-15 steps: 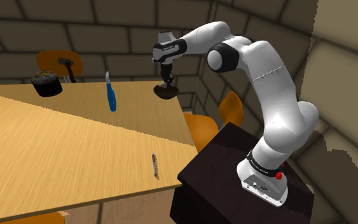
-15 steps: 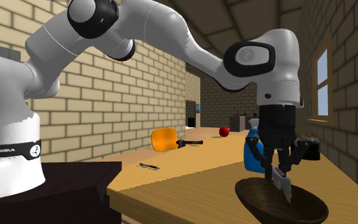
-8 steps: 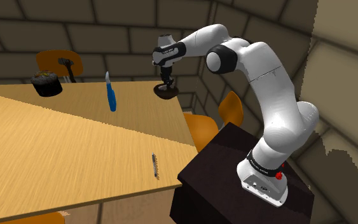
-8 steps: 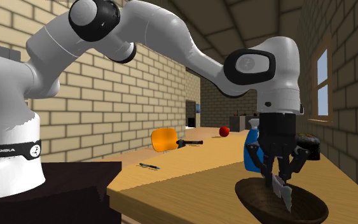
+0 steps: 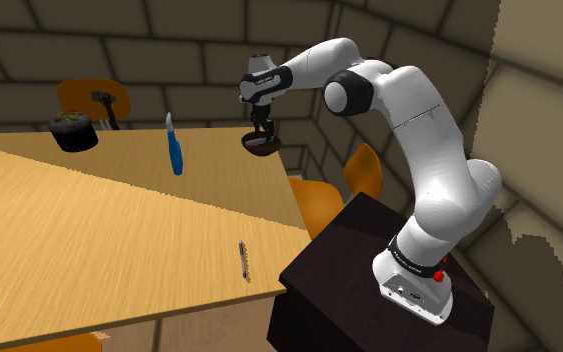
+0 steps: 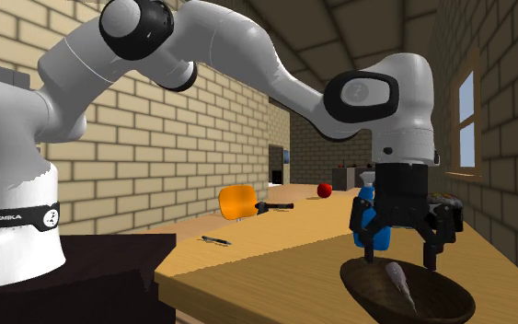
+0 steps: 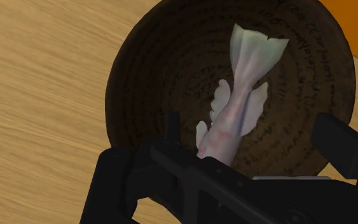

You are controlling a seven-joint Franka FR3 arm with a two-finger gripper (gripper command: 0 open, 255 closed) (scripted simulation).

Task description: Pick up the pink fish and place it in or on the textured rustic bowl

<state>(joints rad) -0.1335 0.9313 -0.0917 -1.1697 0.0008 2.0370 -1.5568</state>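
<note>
A pale pink-grey fish (image 7: 238,108) lies inside the dark brown, ridged bowl (image 7: 152,76), tail pointing away from the hand. The bowl (image 6: 362,287) stands on the wooden table near its corner, and the fish (image 6: 400,282) rests on the bowl's floor. My gripper (image 6: 401,253) hangs just above the bowl, open, with its black fingers (image 6: 369,247) spread to either side and touching nothing. From the shoulder view the gripper (image 5: 260,133) points straight down over the bowl (image 5: 261,148) at the table's far corner.
On the wooden table (image 5: 119,230) stand a blue bottle (image 5: 174,150) and a black pot (image 5: 72,132); a pen (image 5: 243,260) lies near the front edge. An orange chair (image 5: 321,205) stands beside my dark stand (image 5: 369,270). A red apple (image 6: 324,190) sits far down the table.
The fingers have spread apart and let go of the fish, which dropped from between them onto the bowl's floor. The arm has held its place since half a second ago.
</note>
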